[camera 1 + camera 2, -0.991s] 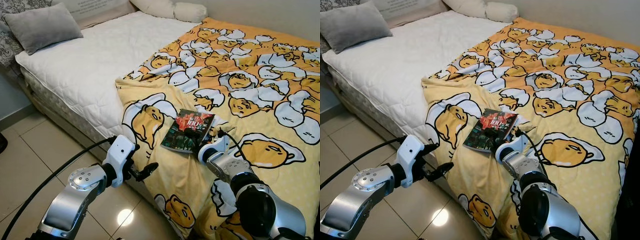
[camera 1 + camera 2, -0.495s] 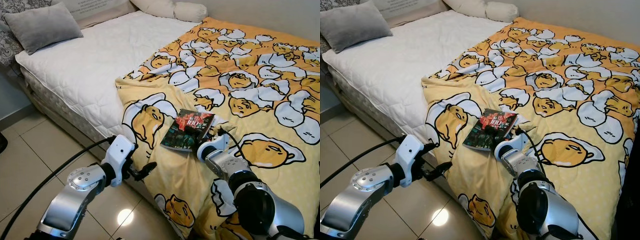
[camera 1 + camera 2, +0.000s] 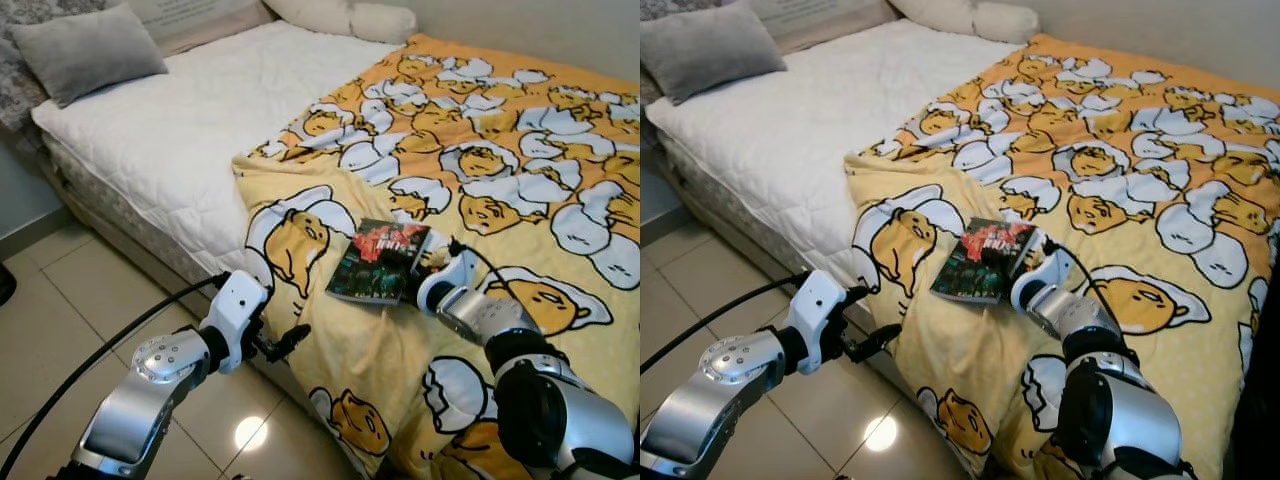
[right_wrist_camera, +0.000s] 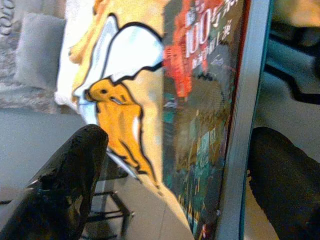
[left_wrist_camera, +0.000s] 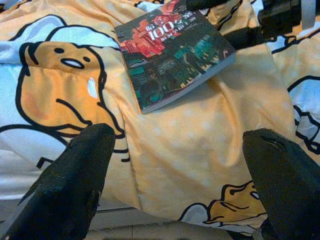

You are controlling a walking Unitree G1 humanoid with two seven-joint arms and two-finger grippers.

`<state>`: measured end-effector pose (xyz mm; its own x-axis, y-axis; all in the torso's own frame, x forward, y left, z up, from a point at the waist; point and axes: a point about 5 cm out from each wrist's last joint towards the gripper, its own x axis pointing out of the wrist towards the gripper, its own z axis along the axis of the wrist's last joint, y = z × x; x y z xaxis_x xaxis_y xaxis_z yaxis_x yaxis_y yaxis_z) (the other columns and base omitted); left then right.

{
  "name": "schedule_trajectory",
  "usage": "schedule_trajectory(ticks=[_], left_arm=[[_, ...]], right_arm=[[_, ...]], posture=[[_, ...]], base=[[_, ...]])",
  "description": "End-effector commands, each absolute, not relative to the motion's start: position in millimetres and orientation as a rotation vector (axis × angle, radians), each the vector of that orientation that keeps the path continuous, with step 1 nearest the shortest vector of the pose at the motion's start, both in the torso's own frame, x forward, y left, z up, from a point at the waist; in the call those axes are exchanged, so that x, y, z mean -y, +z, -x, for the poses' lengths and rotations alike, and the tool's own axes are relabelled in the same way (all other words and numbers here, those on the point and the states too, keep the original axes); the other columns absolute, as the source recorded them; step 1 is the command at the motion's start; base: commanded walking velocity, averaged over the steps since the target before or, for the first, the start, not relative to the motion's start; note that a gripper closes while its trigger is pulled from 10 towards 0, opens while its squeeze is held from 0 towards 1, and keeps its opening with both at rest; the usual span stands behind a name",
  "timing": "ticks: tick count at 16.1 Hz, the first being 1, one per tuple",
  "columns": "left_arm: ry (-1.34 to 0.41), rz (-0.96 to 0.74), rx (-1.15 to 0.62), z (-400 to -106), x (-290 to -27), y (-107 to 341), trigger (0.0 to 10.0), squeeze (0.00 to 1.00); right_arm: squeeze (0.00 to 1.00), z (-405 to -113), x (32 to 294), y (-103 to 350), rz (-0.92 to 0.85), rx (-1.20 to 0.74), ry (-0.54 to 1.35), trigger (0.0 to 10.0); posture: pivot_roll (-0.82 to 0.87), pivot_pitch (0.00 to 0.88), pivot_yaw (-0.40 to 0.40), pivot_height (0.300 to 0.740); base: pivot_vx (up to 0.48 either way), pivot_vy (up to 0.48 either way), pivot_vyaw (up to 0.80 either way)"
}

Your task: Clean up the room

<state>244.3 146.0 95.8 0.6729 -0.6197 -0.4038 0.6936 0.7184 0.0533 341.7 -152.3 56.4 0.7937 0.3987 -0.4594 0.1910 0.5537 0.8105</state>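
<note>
A paperback book (image 3: 375, 262) with a dark cover and red print lies on the yellow egg-print blanket (image 3: 520, 160) near the bed's front edge. My right gripper (image 3: 420, 272) is at the book's right edge. In the right wrist view the book (image 4: 200, 125) stands between its open fingers (image 4: 75, 170), one on each side of the cover. My left gripper (image 3: 287, 340) hovers open at the hanging blanket edge, left of and below the book. Its wrist view looks down at the book (image 5: 172, 52) from between its spread fingers (image 5: 75, 180).
The blanket covers the right half of the bed; the bare white mattress (image 3: 190, 130) lies to the left. A grey pillow (image 3: 85, 50) and white pillows (image 3: 340, 15) sit at the head. Tiled floor (image 3: 60, 300) runs beside the bed, and a black cable (image 3: 100, 350) trails from my left arm.
My right arm has shifted right and farther up along the book's right edge, and the book now looks slightly tipped. The left arm has barely moved.
</note>
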Motion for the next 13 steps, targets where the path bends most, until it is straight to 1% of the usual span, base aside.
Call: schedule_trajectory(ticks=[1,3,7,8,13], left_arm=[[-0.734,-0.222,-0.378,-245.8,-147.6,94.7,10.0,0.61],[-0.735,-0.22,-0.38,-245.1,-147.5,94.0,10.0,0.58],[-0.733,-0.215,-0.385,-244.8,-147.8,92.5,10.0,0.58],[-0.732,-0.212,-0.386,-244.9,-147.4,92.1,10.0,0.58],[-0.718,-0.206,-0.391,-246.8,-147.7,91.3,10.0,0.58]], right_arm=[[0.0,-344.4,150.9,63.0,-1.021,-0.648,0.169,10.0],[0.0,-342.8,146.9,63.8,-1.079,-0.657,0.189,10.0],[0.0,-340.8,134.5,59.1,-1.127,-0.672,0.179,10.0],[0.0,-339.9,131.8,55.4,-1.133,-0.674,0.152,10.0],[0.0,-328.2,124.7,29.8,-1.039,-0.737,-0.007,10.0]], posture=[[-0.04,0.0,0.021,0.74],[-0.04,0.0,0.019,0.74],[-0.04,0.0,0.017,0.74],[-0.04,0.0,0.016,0.74],[-0.02,0.0,0.018,0.74]], base=[[0.0,0.0,0.0],[0.0,0.0,0.0],[0.0,0.0,0.0],[0.0,0.0,0.0],[0.0,0.0,0.0]])
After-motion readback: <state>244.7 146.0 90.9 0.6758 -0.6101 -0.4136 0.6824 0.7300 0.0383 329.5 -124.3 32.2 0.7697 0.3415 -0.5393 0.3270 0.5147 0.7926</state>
